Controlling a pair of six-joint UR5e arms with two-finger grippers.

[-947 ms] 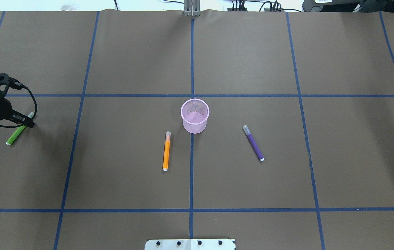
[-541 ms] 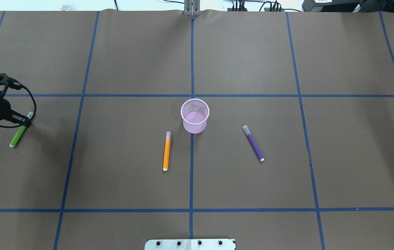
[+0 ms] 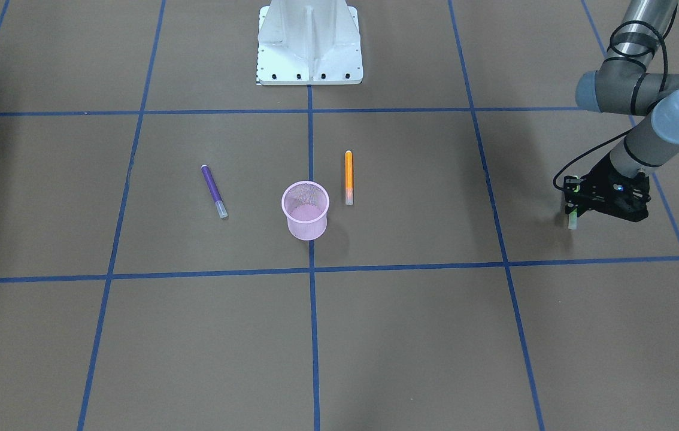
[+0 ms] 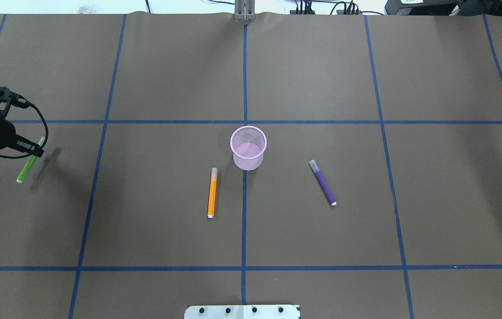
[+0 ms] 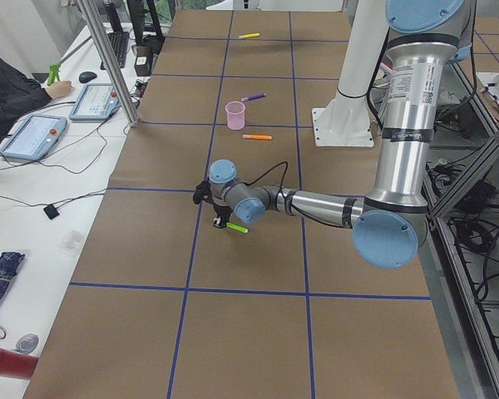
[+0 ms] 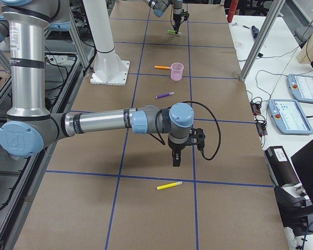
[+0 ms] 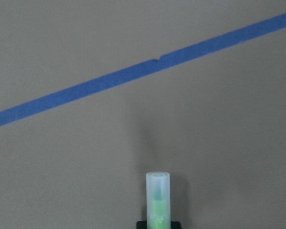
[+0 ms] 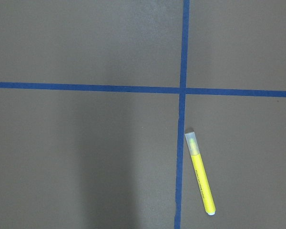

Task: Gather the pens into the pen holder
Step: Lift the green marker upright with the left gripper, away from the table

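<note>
The pink mesh pen holder (image 4: pixel 248 148) (image 3: pixel 305 209) stands upright at the table's middle. An orange pen (image 4: pixel 211 192) (image 3: pixel 348 176) lies flat just to its left in the overhead view, and a purple pen (image 4: pixel 323 182) (image 3: pixel 214 190) lies to its right. At the far left edge my left gripper (image 4: pixel 34 150) (image 3: pixel 573 206) is shut on the green pen (image 4: pixel 28 165) (image 7: pixel 158 200), which hangs tilted a little above the paper. My right gripper (image 6: pixel 176 160) shows only in the exterior right view, and I cannot tell whether it is open or shut.
A yellow pen (image 8: pixel 200 174) (image 6: pixel 169 185) lies on the paper near the right gripper, beside a blue tape cross. The robot's white base (image 3: pixel 309 42) stands at the table's near edge. A person's sleeve (image 5: pixel 12 87) and tablets (image 5: pixel 33 135) are at the side bench.
The left gripper has risen with the green pen in it. The pen's shadow now lies apart from it. The other pens and the holder have not moved.
</note>
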